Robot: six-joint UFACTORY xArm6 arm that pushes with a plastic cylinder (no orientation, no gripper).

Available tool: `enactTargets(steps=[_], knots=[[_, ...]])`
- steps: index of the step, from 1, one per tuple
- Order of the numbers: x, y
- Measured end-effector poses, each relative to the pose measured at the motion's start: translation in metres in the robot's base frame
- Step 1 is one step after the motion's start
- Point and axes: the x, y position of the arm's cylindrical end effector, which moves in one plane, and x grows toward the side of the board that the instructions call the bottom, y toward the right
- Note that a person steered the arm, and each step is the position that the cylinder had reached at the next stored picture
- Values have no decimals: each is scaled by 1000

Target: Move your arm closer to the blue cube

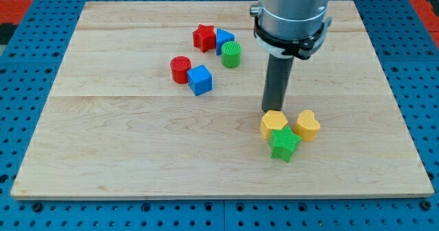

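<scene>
Nearest the view's bottom edge sits a green star block [284, 144], and just behind it our tip [268, 111] rests at the back edge of a yellow hexagon block [274, 123], touching it or very nearly so. Our end effector is a plain dark rod with no jaws, so it neither opens nor closes and grips nothing. A yellow heart block [308, 125] lies just to the view's right of the hexagon, the three forming a tight cluster on the wooden counter [137, 155].

Moving outward, the blue cube [200, 79] stands well apart from the tip, up and toward the view's left, touching or just beside a red cylinder [180, 69]. Farther toward the view's top, a red star block [204, 37], a second blue block [223, 38] of unclear shape, and a green cylinder [231, 54] huddle together.

We judge the approach as barely begun: the tip is beside the wrong cluster. Our next move calls for a slide toward the view's upper left across bare wood, stopping short of the cube so as not to shove it into the red cylinder.

We can read no brands, labels or writing anywhere.
</scene>
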Motion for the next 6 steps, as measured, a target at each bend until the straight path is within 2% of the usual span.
enactTargets(steps=[1, 3, 6], knots=[[0, 20], [-41, -73], [-49, -85]])
